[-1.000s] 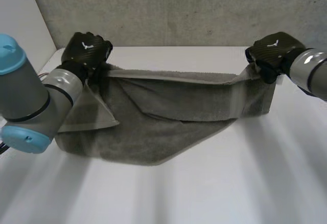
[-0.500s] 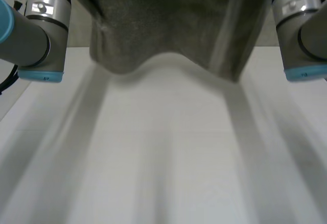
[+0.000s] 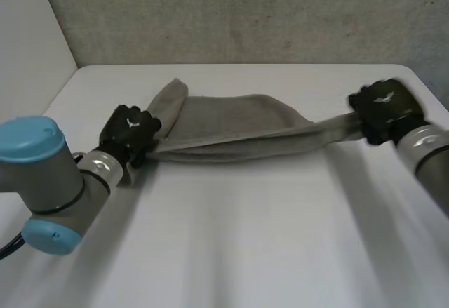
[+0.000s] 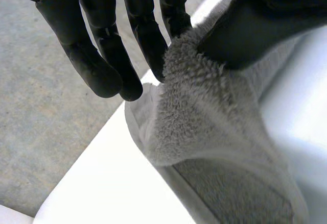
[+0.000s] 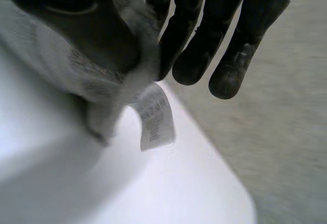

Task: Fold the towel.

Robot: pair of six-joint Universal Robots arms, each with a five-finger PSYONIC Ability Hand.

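Grey terry-cloth towel [image 3: 238, 122] w/ fuzzy looped pile, its tag [image 5: 155, 116] thin white fabric, left robot hand [image 3: 130, 132] & right robot hand [image 3: 384, 108] black, smooth w/ slight sheen, desk [image 3: 245, 238] white, smooth, matt, wall [image 3: 245, 13] rough grey.

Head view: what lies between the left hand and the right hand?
The towel, a bunched grey band, runs from left hand to right hand, in the head view.

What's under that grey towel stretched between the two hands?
The white table shows around the towel, pinched at its ends by the left hand and right hand. A white label hangs from the right end. Whatever lies beneath the towel is covered.
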